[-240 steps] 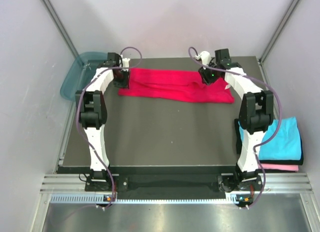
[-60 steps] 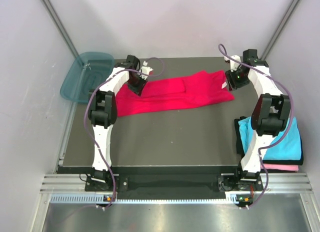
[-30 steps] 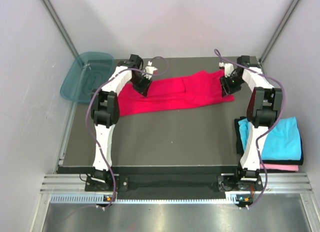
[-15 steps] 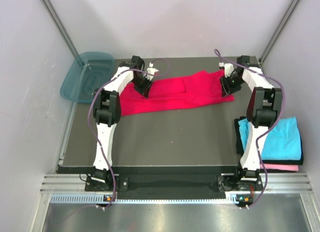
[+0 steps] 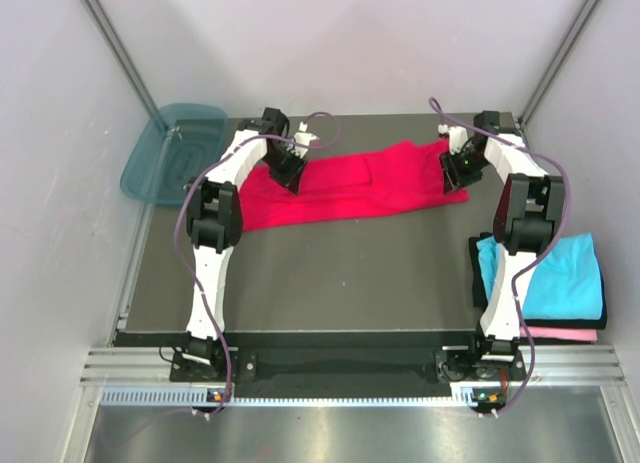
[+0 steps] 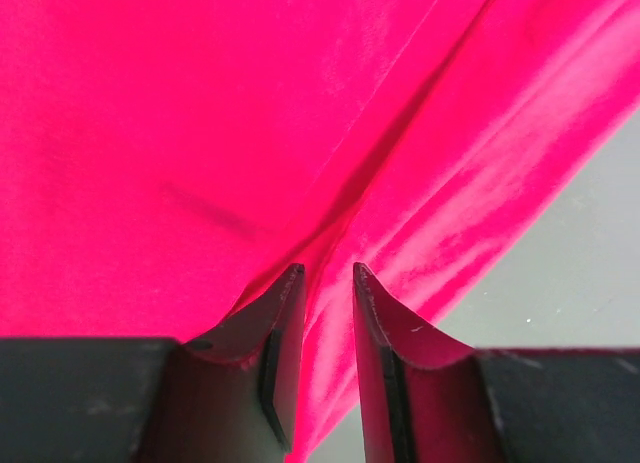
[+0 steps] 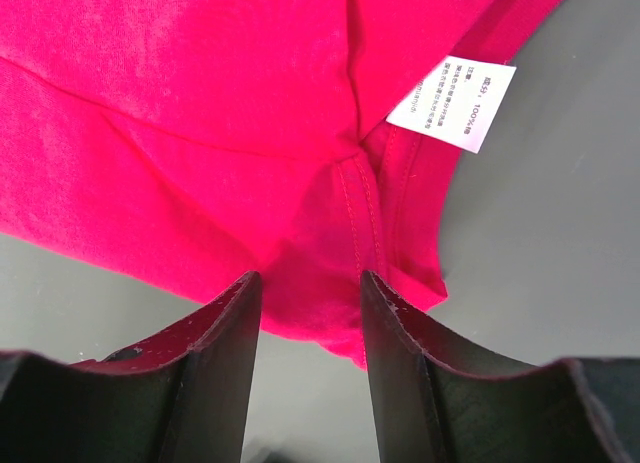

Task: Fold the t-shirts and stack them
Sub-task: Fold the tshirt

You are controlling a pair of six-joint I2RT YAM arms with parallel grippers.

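Observation:
A crimson red t-shirt [image 5: 350, 188] lies as a long folded band across the back of the dark table [image 5: 330, 273]. My left gripper [image 5: 292, 175] is down on its left part. In the left wrist view that gripper [image 6: 328, 273] is open by a narrow gap, with a ridge of the red cloth [image 6: 200, 133] running to its tips. My right gripper [image 5: 452, 173] is at the shirt's right end. It stands open [image 7: 310, 283], straddling the hem corner of the red cloth [image 7: 200, 113] near the white tag [image 7: 452, 103]. A folded cyan t-shirt [image 5: 560, 278] lies on a black one, with a pink one [image 5: 560, 334] beneath, at the right.
A teal translucent tub [image 5: 170, 153] sits off the table's back left corner. White walls close in the back and both sides. Both arm bases stand on the rail at the near edge.
Nothing visibly moves in the last second. Two seconds ago the right gripper stood just off the shirt's end; it has since moved inward onto it. Eight seconds ago the shirt lay differently.

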